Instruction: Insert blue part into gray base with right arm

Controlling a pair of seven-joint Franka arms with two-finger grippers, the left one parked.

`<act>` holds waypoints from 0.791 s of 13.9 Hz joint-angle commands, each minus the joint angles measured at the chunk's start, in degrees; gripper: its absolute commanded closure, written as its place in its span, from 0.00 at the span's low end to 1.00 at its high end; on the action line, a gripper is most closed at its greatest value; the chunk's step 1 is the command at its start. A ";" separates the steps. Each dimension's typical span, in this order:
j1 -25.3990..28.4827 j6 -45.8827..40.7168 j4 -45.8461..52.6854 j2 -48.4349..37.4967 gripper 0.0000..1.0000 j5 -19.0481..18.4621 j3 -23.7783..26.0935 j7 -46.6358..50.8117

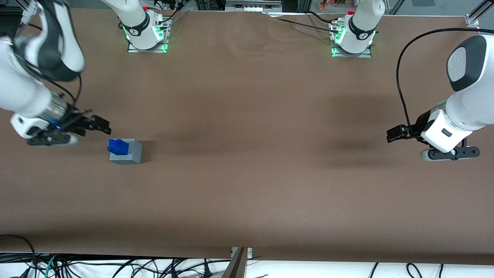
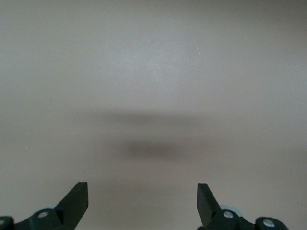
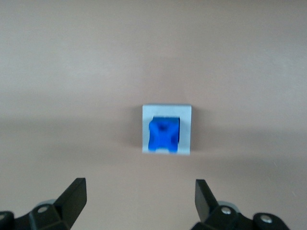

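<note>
The blue part (image 1: 118, 147) sits in the square recess of the gray base (image 1: 129, 154), its knobbly top sticking up above the cube. The base stands on the brown table toward the working arm's end. In the right wrist view the blue part (image 3: 163, 134) fills the recess of the gray base (image 3: 186, 130). My right gripper (image 1: 101, 124) is open and empty. It hovers beside the base, a little farther from the front camera, apart from both. Its fingertips (image 3: 76, 196) stand wide, with bare table between them.
The brown table (image 1: 247, 173) spreads wide toward the parked arm's end. The two arm bases (image 1: 146, 31) are bolted at the table edge farthest from the front camera. Cables hang along the near edge.
</note>
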 commanded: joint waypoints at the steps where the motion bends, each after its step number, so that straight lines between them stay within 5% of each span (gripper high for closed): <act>1: -2.02 -11.67 8.51 -1.54 0.00 -1.79 0.76 2.56; 7: -11.94 -17.77 14.42 -1.54 0.00 -5.75 9.10 2.83; 11: -13.01 -18.66 16.18 -1.80 0.00 -6.01 9.64 2.92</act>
